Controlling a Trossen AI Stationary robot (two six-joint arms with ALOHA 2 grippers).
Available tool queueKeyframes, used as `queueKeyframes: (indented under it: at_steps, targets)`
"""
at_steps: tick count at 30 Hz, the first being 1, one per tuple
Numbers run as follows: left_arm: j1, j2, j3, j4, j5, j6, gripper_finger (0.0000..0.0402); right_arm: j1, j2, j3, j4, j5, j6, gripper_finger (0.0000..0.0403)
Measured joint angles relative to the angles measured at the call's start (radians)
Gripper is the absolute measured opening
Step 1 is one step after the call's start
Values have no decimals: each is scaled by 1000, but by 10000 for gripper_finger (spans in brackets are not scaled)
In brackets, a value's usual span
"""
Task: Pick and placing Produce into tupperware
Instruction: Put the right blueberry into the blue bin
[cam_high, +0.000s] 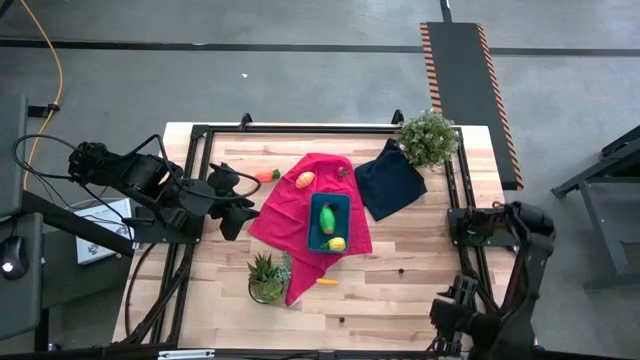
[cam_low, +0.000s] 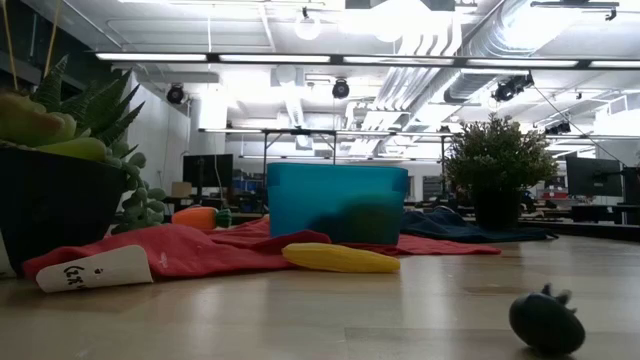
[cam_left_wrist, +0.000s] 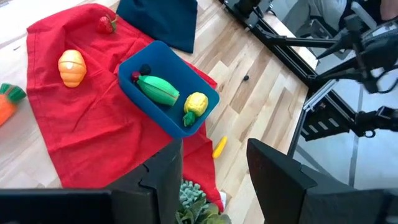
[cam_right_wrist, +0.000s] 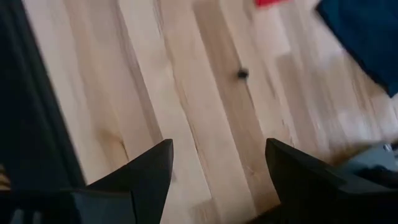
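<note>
The teal-blue tupperware (cam_high: 329, 222) (cam_left_wrist: 168, 93) (cam_low: 337, 202) stands with its bottom on a red cloth (cam_high: 300, 205). Inside it lie a green piece (cam_left_wrist: 158, 88) and a yellow piece (cam_left_wrist: 196, 104). An orange fruit (cam_left_wrist: 72, 66) and a small red strawberry (cam_left_wrist: 107, 23) rest on the cloth. A carrot (cam_high: 266, 175) lies on the wood by the cloth's far-left edge. A yellow piece (cam_high: 326, 281) (cam_low: 340, 258) lies on the wood near the cloth's near tip. My left gripper (cam_high: 235, 200) (cam_left_wrist: 214, 174) hovers partly open, left of the cloth. My right gripper (cam_right_wrist: 217, 168) is open above bare wood at the table's right.
A dark navy cloth (cam_high: 390, 180) lies right of the red cloth. One potted plant (cam_high: 428, 137) stands at the far right, and another (cam_high: 268, 277) at the cloth's near tip. A small dark object (cam_low: 546, 320) (cam_right_wrist: 242, 74) sits on the wood. Black frame rails run along both sides.
</note>
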Motion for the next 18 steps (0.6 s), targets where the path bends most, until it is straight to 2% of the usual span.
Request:
queueKeyframes:
  at_steps: [3, 5, 9, 11, 18]
  targets:
    - [0, 0, 0, 4, 0, -10, 166, 12, -100, 0, 0, 115, 45, 247]
    - [0, 0, 0, 11, 0, -11, 166, 32, -186, 0, -1, 233, 93, 247]
    - [0, 0, 0, 27, 0, -12, 166, 123, -329, 0, 25, 627, 196, 247]
    - [0, 0, 0, 26, -1, -24, 166, 170, -368, 1, 49, 759, 188, 247]
    - [0, 4, 0, 26, -8, -38, 166, 235, -385, -27, 41, 818, 264, 247]
